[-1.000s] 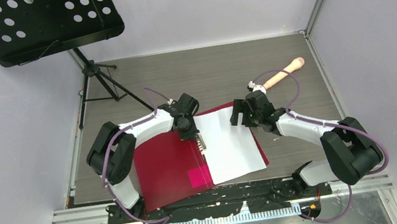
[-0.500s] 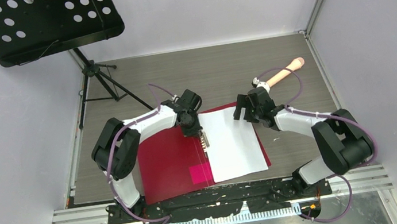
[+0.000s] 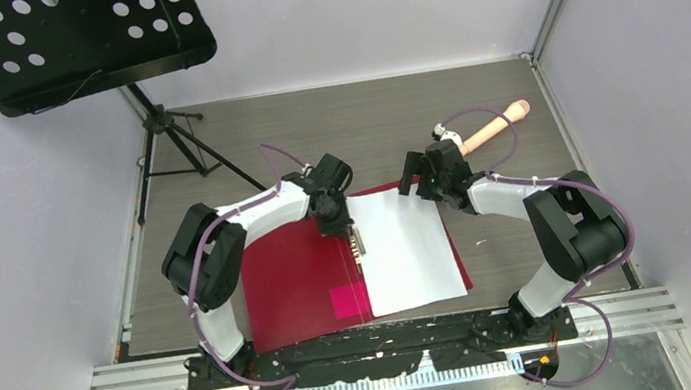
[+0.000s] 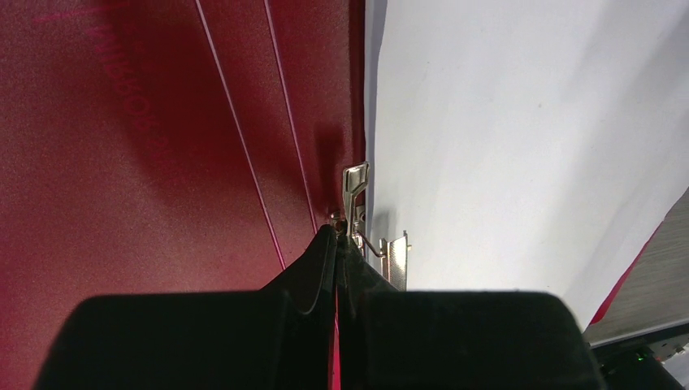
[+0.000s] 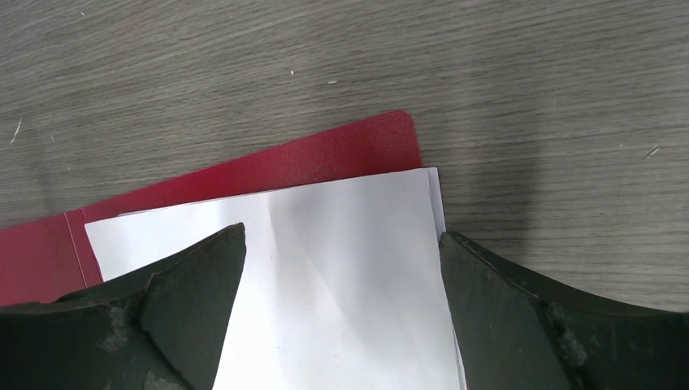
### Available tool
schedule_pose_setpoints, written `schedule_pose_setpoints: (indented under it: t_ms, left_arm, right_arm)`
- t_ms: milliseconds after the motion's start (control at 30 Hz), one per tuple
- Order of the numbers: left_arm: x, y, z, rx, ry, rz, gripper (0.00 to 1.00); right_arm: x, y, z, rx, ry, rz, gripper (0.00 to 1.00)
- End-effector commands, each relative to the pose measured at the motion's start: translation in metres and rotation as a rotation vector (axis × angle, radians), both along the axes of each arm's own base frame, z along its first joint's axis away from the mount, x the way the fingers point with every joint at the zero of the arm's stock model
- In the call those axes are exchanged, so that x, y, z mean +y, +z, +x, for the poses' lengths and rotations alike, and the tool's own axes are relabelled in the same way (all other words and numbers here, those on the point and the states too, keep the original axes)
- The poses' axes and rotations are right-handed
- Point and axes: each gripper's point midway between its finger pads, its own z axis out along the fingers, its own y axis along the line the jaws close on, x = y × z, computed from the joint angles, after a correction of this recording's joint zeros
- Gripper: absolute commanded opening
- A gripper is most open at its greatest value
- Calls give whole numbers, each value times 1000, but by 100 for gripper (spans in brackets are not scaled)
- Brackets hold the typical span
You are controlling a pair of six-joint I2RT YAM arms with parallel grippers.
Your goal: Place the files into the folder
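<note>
The dark-red folder (image 3: 293, 283) lies open on the table, with a pink patch (image 3: 347, 302) near its spine. The white files (image 3: 407, 247) lie on its right half, beside the metal spine clip (image 3: 359, 244). My left gripper (image 3: 337, 220) is shut, and its tips (image 4: 337, 237) sit at the far end of the clip (image 4: 355, 195), between the red cover (image 4: 162, 162) and the files (image 4: 520, 130). My right gripper (image 3: 423, 181) is open and hangs over the files' far edge. Its fingers (image 5: 191, 280) straddle the sheet (image 5: 349, 268), with the folder's corner (image 5: 349, 150) beyond.
A beige wooden-handled tool (image 3: 494, 127) lies on the table behind the right gripper. A black perforated music stand (image 3: 69, 40) on a tripod (image 3: 175, 137) stands at the back left. Grey walls close in on both sides.
The right gripper has moved farther back, to the files' far edge. The left gripper has shifted slightly right along the spine, and the folder has slid a little right.
</note>
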Motion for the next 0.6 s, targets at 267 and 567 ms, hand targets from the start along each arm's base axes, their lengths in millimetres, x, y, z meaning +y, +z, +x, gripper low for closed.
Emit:
schedule_pose_setpoints:
  t_ms: [267,567]
  left_arm:
    - [-8,9,10,-21,-16,-20,0]
    - [-6,9,8,-22,-16,-12,0]
  right_arm:
    - [17,21,22,-69,20,55,95]
    - [-2,26,24,-86,-38,14,95]
